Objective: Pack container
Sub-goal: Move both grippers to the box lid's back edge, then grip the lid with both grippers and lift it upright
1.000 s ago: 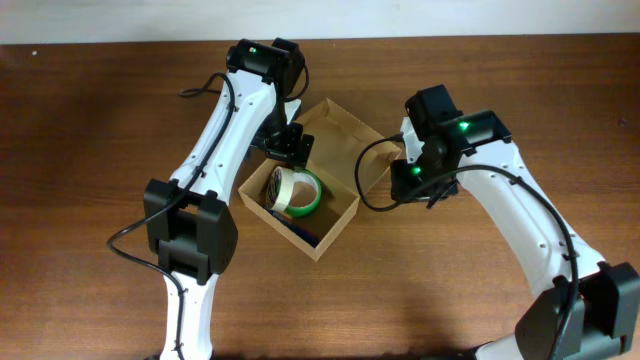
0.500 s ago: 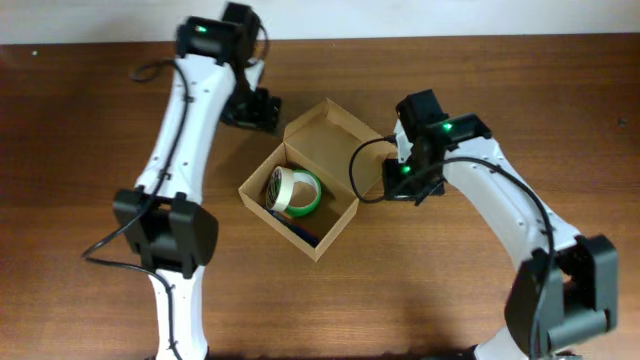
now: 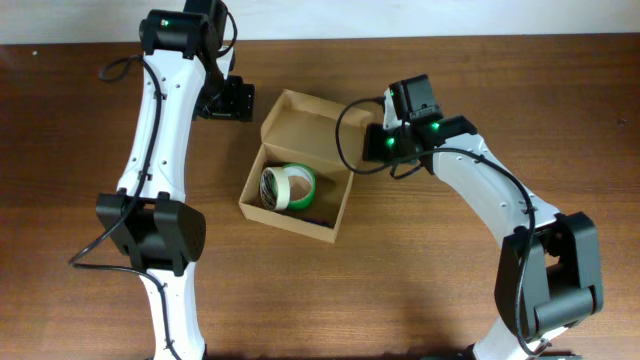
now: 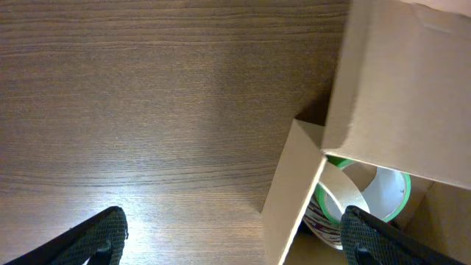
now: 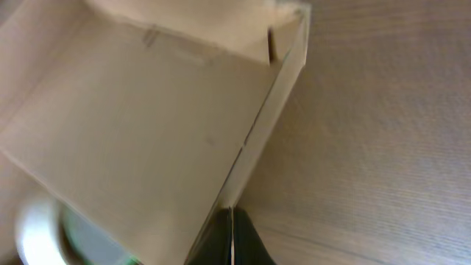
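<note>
The left gripper (image 3: 226, 100) has pulled away from the container (image 3: 290, 222), and its jaws stand wide apart, holding nothing. The right gripper (image 3: 374, 152) has come in and seems to be at the right edge of the box's open lid (its wrist view shows the fingers meeting at the cardboard edge). The box has turned squarer, near the middle of the table (image 3: 450, 300), with tape rolls (image 3: 288, 187) inside and the lid up. I think closing it comes next.

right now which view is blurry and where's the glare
Right wrist: soft throughout, the container lid and tape roll smeared. Left wrist: sharp wood grain, a bright glare patch on the table at lower left. Overhead: crisp and evenly lit, mild shadow inside the container.
</note>
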